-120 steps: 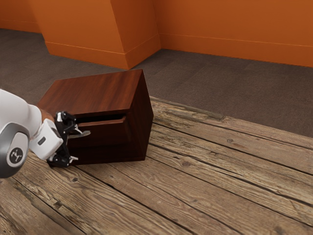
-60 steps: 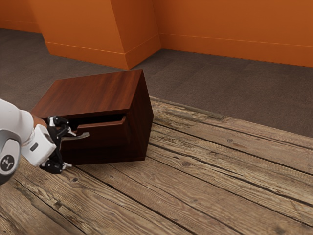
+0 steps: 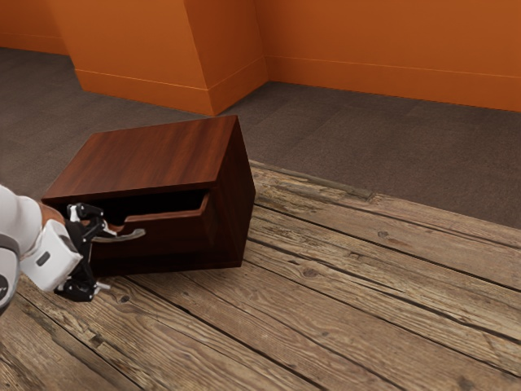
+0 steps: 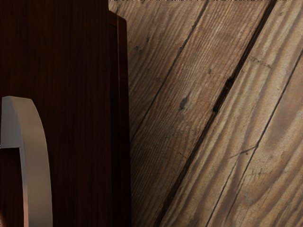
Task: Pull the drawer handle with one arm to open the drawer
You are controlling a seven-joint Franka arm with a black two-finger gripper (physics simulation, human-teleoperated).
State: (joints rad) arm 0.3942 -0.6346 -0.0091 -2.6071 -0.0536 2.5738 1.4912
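Cabinet (image 3: 155,155): sits at the table's (image 3: 342,309) far left edge.
Drawer (image 3: 159,232): partway out on the cabinet's near-left face, with a dark gap above its front!
Handle (image 3: 124,235): grey bar across the drawer front, curved in the wrist view (image 4: 33,156).
Gripper (image 3: 91,248): right at the handle's left end; can't tell whether it is clenched or released.

Arm (image 3: 12,218) cropped by exterior view's edge; handle (image 4: 35,156) cropped by wrist view's edge.

Dark reddish-brown wood-grain cabinet (image 3: 163,155), pale grey handle (image 3: 126,236), weathered brown plank table (image 3: 366,309), orange walls (image 3: 366,41)
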